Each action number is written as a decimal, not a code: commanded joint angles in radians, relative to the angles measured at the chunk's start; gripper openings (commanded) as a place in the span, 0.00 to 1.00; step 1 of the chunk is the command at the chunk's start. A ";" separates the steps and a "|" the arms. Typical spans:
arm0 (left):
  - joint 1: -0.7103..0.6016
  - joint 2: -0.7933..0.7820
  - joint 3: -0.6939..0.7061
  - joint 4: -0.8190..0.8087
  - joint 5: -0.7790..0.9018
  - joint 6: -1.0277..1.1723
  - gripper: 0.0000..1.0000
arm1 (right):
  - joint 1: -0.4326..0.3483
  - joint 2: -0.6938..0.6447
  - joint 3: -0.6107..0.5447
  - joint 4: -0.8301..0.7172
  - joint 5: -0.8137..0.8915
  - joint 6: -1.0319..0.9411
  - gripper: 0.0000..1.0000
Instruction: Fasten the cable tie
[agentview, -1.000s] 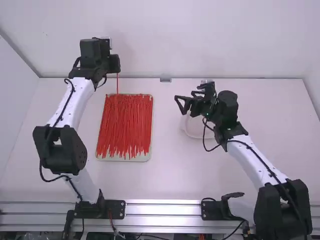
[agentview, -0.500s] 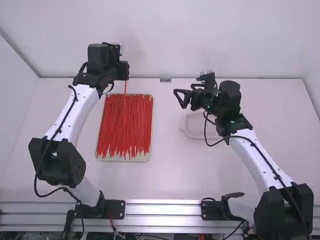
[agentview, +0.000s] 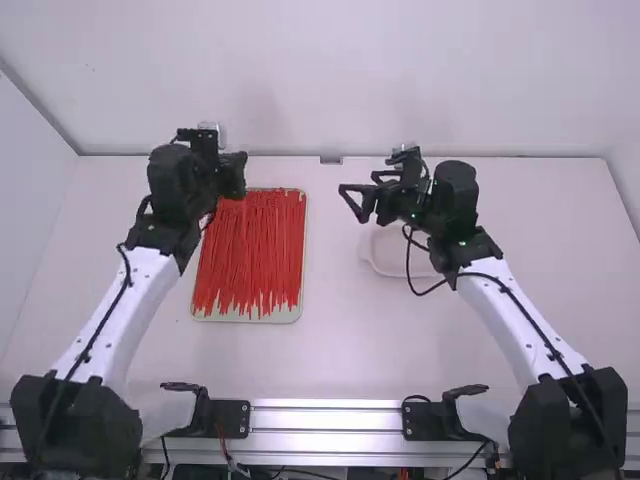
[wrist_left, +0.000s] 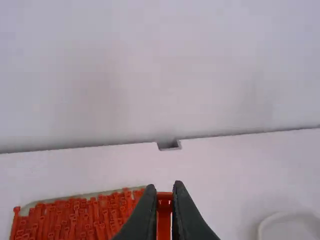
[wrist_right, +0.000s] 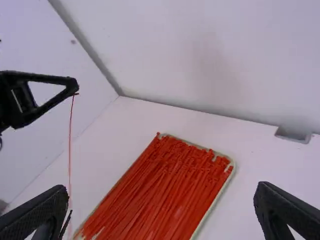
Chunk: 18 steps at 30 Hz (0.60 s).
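1. My left end effector (wrist_left: 164, 189) is pinched shut on a single red cable tie (wrist_left: 164, 220), raised over the far edge of the tray (agentview: 247, 319). In the right wrist view the tie hangs straight down from the fingers as a thin strand. I judge the step in hand to be bringing that tie across to the other arm.
2. The grip looks close to one end, so the free length will probably sway. I want a slow carry, with the hanging end lifted clear of the pile of spare ties (agentview: 250, 250) so it snags none.
3. Right of the tray, my right end effector (agentview: 358, 203) hangs above the counter (agentview: 330, 330), fingers spread wide, holding nothing and facing left. I'd line it up on the loose end and close only once the strand lies between the fingers.
4. I can't tell which end carries the head, so I'd check that before threading.
5. A clear dish (agentview: 385, 262) sits below the right arm; I'd stay above it.
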 joint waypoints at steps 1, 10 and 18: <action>-0.017 -0.066 -0.114 0.088 0.041 -0.074 0.02 | 0.037 -0.002 0.035 0.006 -0.030 0.006 0.99; -0.121 -0.122 -0.267 0.365 0.033 -0.121 0.02 | 0.119 0.051 0.035 0.060 -0.031 0.042 0.99; -0.146 -0.122 -0.242 0.427 0.043 -0.148 0.02 | 0.186 0.064 0.035 0.079 -0.030 0.039 0.95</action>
